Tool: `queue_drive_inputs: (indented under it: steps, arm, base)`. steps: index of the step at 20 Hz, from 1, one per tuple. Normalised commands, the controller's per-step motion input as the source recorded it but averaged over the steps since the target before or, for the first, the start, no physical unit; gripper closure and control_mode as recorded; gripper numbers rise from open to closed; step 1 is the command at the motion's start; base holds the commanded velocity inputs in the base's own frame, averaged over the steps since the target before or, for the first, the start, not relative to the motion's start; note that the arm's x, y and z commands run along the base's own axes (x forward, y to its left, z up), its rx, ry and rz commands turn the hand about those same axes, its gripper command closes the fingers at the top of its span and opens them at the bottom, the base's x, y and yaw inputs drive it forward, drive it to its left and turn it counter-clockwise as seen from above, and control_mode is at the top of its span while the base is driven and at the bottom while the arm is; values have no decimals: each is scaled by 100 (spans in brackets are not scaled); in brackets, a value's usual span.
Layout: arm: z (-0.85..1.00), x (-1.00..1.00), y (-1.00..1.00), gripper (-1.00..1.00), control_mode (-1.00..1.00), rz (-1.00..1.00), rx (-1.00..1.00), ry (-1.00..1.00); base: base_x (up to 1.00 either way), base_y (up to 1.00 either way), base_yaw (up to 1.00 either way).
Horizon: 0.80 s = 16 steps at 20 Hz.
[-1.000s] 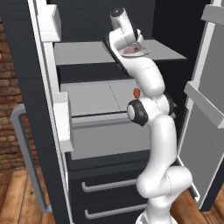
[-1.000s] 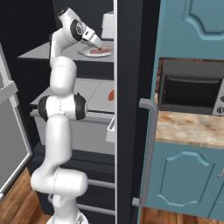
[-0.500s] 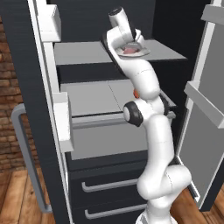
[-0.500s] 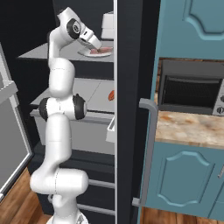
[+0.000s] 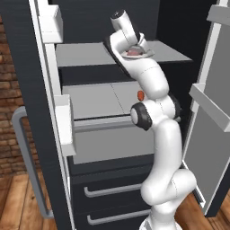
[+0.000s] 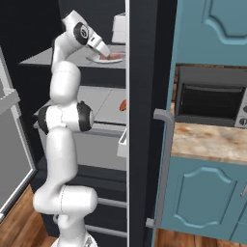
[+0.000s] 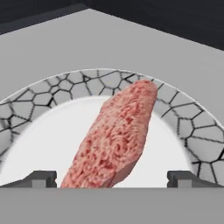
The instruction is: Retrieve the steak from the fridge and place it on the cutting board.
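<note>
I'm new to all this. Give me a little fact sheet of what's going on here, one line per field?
Place: open fridge, robot arm reaching onto the upper shelf
Hand: hand open, a fingertip on each side of the meat, not gripping yet
Steak: steak lying flat on a plate with a cracked-stone rim
Shelf below: small orange-red item
Beside the fridge: microwave on a stone counter
Stage: steak not yet lifted

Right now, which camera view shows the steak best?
The hand view: the steak lies large on its plate, only its near end hidden by the gripper. Both base views show a small pink sliver on the upper fridge shelf, partly hidden by the arm.
</note>
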Motion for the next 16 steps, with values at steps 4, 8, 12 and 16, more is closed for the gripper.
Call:
queue_drive_inputs:
  steps: [4,8,12,16]
  arm:
    - [6,43,-1,-100,-100,-5,7,3]
    - [25,65,-8,-100,-100,-9,12,13]
    - [8,33,-9,-100,-100,-4,10,9]
    - [-5,0,-5,100,-100,0,1,1]
  base:
    - [0,0,0]
    - [0,0,0]
    - [0,0,0]
    - [0,0,0]
